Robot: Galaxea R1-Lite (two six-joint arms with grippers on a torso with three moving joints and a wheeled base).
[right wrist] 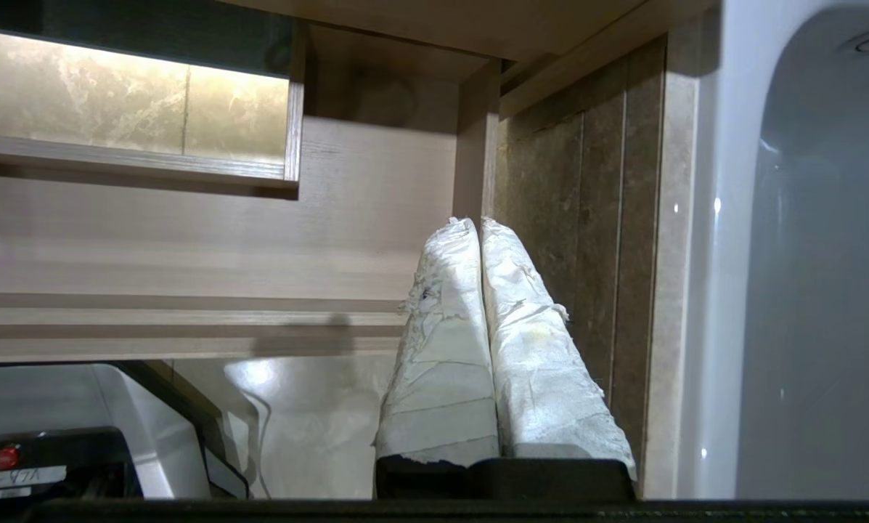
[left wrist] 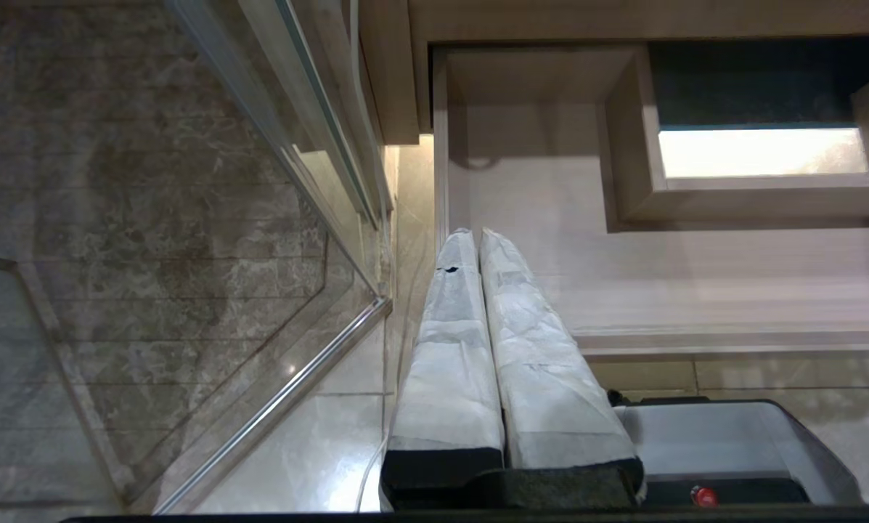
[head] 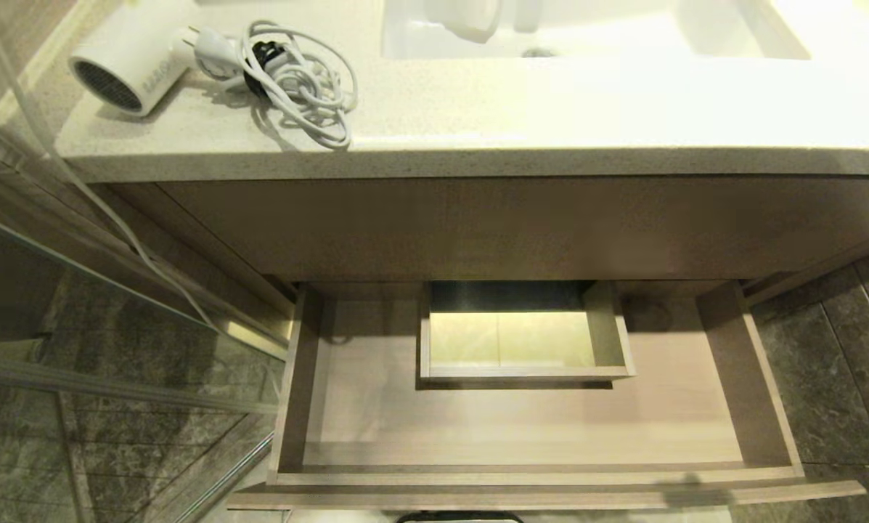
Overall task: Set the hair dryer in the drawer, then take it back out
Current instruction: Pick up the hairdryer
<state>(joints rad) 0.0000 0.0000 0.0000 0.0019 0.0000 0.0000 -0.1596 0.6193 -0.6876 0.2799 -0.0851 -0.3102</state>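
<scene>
below the countertop [head: 478,123], the drawer [head: 521,428] is seen pulled out and holding nothing. both the left gripper [left wrist: 470,236] and right gripper [right wrist: 470,224] are closed, empty, hanging low. the hair dryer [head: 125,69] lies on the countertop's left end, barrel axis diagonal, grille facing front-left. the loose cord [head: 300,80] is judged likely to snag or trail over the drawer edge.

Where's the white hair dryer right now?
In the head view, the white compact hair dryer lies on the speckled countertop's left end, beside its coiled grey cord.
</scene>
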